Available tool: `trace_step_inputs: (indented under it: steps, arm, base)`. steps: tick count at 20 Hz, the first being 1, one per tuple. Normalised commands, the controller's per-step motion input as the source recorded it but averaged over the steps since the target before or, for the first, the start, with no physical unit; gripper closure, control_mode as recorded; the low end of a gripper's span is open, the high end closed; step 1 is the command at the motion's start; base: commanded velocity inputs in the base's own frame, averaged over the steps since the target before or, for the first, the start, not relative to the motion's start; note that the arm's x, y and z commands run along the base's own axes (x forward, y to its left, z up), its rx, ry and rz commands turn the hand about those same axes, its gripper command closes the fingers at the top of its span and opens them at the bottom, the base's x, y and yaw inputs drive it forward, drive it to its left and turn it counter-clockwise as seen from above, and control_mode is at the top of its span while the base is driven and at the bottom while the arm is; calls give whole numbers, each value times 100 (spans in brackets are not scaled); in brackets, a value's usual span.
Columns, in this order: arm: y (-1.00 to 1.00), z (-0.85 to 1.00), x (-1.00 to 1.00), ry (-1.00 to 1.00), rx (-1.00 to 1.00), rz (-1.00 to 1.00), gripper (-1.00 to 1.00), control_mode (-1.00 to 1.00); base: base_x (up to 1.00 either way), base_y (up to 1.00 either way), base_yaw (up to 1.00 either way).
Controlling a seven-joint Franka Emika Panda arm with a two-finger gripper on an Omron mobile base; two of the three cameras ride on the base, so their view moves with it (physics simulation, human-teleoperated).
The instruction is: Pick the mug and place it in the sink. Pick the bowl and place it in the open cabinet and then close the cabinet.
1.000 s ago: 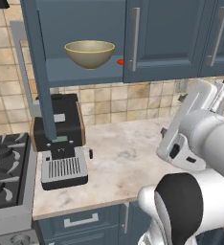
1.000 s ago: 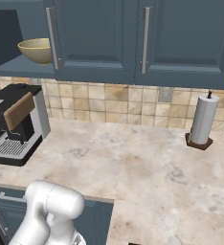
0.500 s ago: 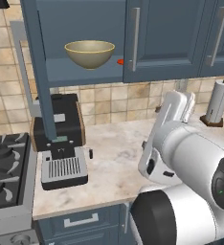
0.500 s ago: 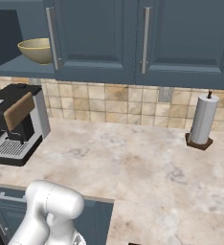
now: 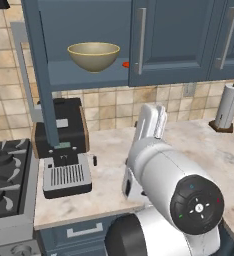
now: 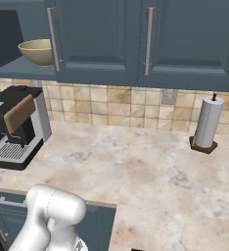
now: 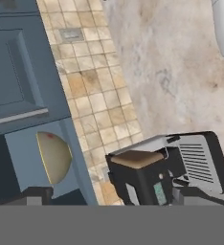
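End effector [image 7: 109,198] open, rolled sideways.

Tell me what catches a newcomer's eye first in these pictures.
The olive-tan bowl sits on the shelf of the open wall cabinet, a small red disc beside it. Below, a black coffee machine stands on the marble counter, with a paper towel roll at the far end.

Bowl [image 5: 93,55] on shelf inside open cabinet [image 5: 89,77], far left. Coffee machine [image 5: 63,145] on counter [image 6: 136,166] below it, stove [image 5: 6,185] to its left. Paper towel roll [image 6: 207,122] far right, by backsplash.
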Motion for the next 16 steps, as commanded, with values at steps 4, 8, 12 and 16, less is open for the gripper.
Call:
trace_step_inputs:
  steps: [4, 8, 12, 16]
  arm:
    - [44, -21, -5, 0, 0, 0, -100, -100]
    - [45, -16, -4, 0, 0, 0, -100, -100]
    - [57, -19, -1, 0, 0, 0, -100, -100]
    - [76, -23, 0, 0, 0, 0, -100, -100]
  base:
    - [0, 0, 0]
    - [0, 0, 0]
    - [0, 0, 0]
    - [0, 0, 0]
